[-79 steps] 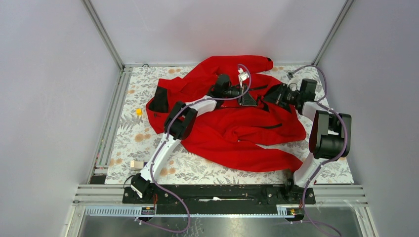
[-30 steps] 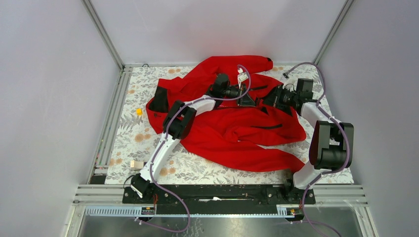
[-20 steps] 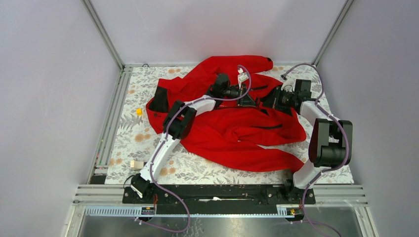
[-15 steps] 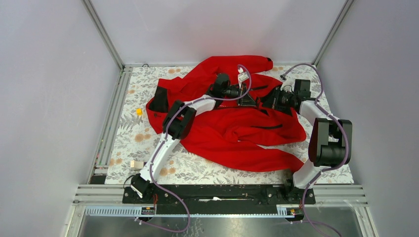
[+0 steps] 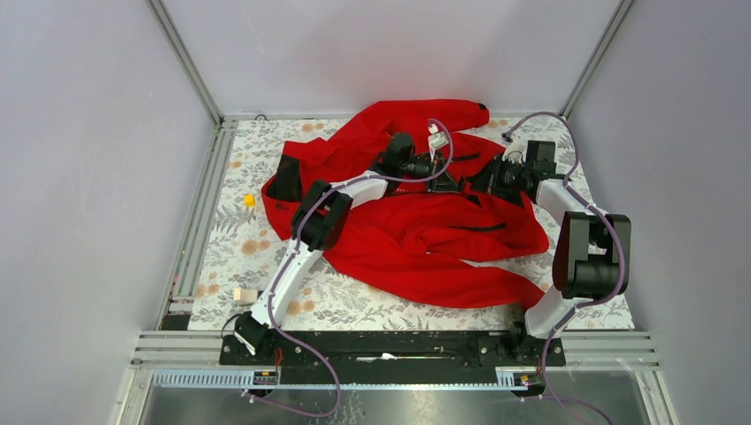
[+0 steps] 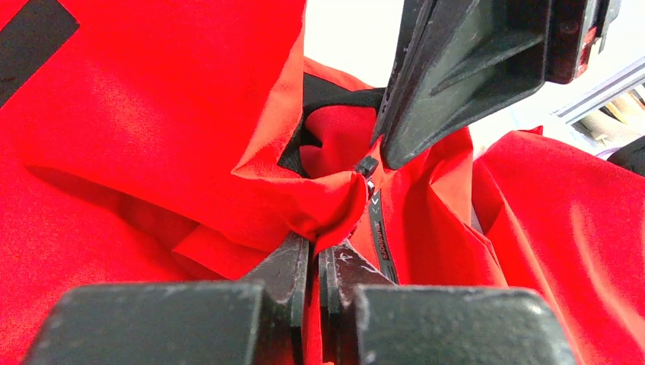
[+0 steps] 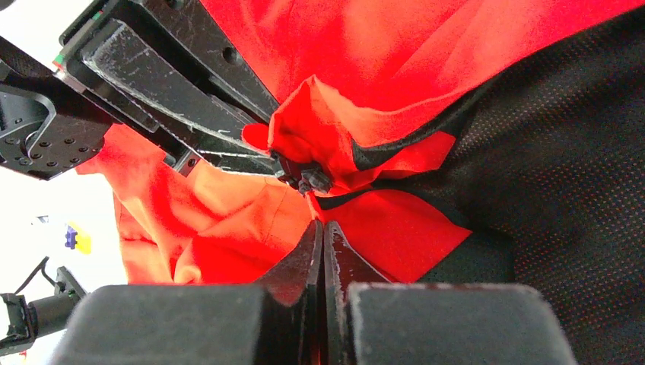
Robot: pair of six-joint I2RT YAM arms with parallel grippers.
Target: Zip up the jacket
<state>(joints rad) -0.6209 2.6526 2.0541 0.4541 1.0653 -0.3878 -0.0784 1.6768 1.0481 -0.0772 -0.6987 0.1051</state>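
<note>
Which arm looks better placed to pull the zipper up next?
Left, probably. The left end effector is shut just short of the zipper slider; the right end effector clamps a fold of the jacket, steadying it.

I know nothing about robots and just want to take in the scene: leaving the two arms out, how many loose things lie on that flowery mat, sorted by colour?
Red: 1, the jacket
Yellow: 1, a small yellow block
Pale: 1, a small pale block
Total: 3

Floral table [image 5: 232, 250] w/ jacket [image 5: 425, 235], yellow bit [image 5: 250, 200], tan block [image 5: 245, 295] on L.
</note>
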